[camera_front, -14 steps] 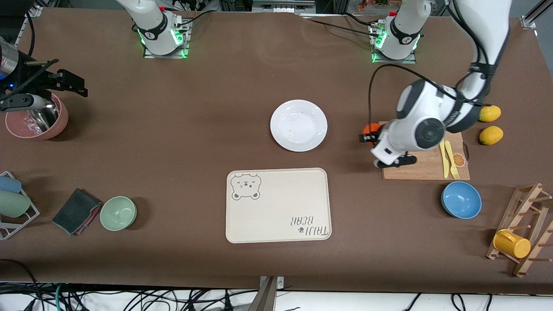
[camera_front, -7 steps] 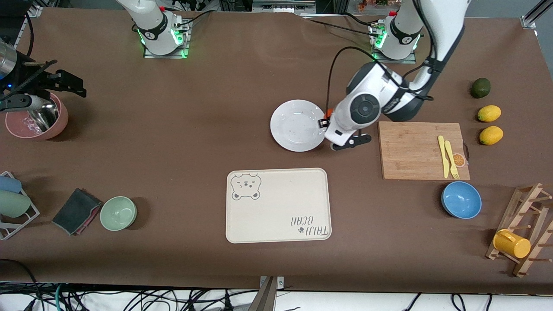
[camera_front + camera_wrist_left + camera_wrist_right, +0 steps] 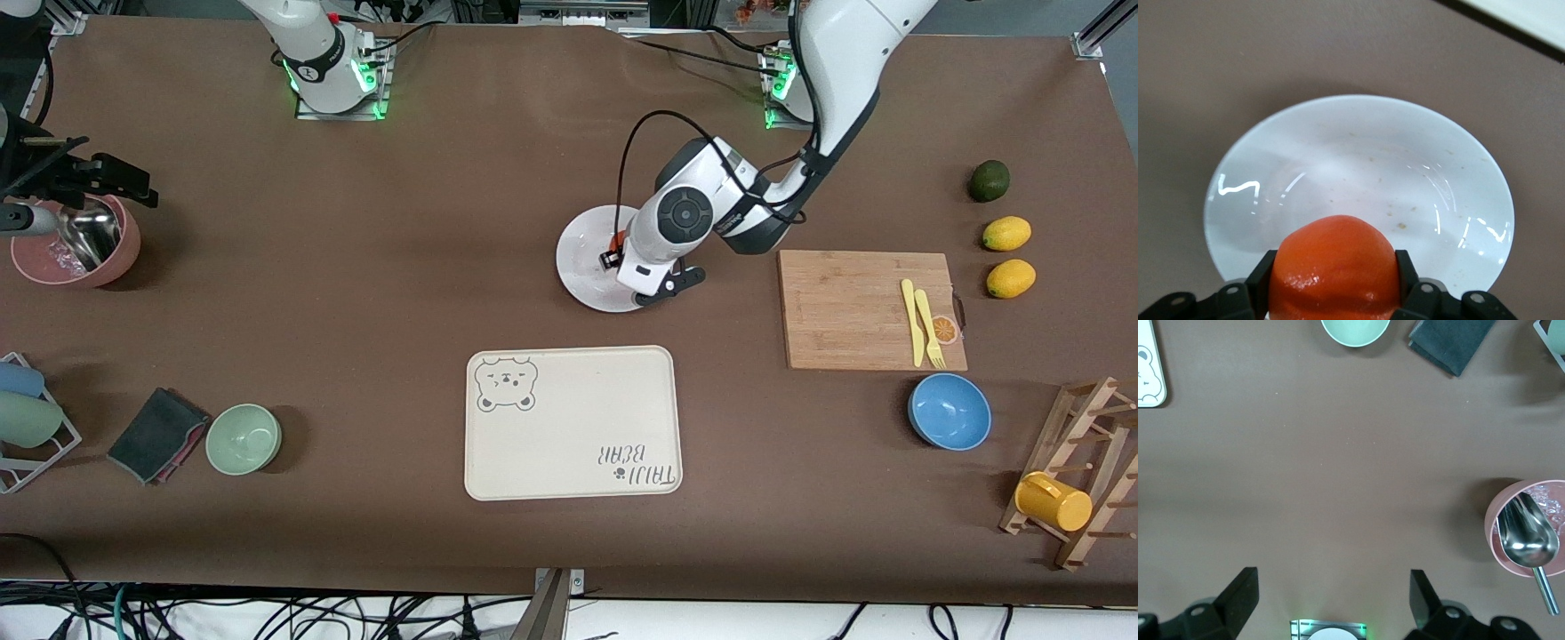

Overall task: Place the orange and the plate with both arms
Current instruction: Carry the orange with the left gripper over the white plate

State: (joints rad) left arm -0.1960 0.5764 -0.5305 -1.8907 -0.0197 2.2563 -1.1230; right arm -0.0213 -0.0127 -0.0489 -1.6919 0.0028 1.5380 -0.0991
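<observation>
The orange (image 3: 1333, 267) is red-orange and round, held between the fingers of my left gripper (image 3: 1333, 283), which is shut on it. In the front view only a sliver of the orange (image 3: 620, 238) shows beside the left gripper (image 3: 616, 256). The gripper hangs over the white plate (image 3: 582, 262), above the side toward the left arm's end. The plate (image 3: 1358, 167) lies empty on the brown table, farther from the front camera than the cream tray. My right gripper (image 3: 89, 173) is open and empty, waiting in the air beside the pink bowl; it also shows in the right wrist view (image 3: 1333, 600).
A cream bear tray (image 3: 569, 422) lies nearer the camera than the plate. Toward the left arm's end are a cutting board (image 3: 845, 311) with yellow cutlery, a blue bowl (image 3: 949, 411), two lemons (image 3: 1006, 233) and a mug rack (image 3: 1076, 471). A pink bowl (image 3: 116, 253) with a scoop, a green bowl (image 3: 243, 437) and a cloth (image 3: 156, 436) lie toward the right arm's end.
My left gripper has carried the orange from the cutting board's edge to over the plate. My right gripper has drifted slightly toward the pink bowl.
</observation>
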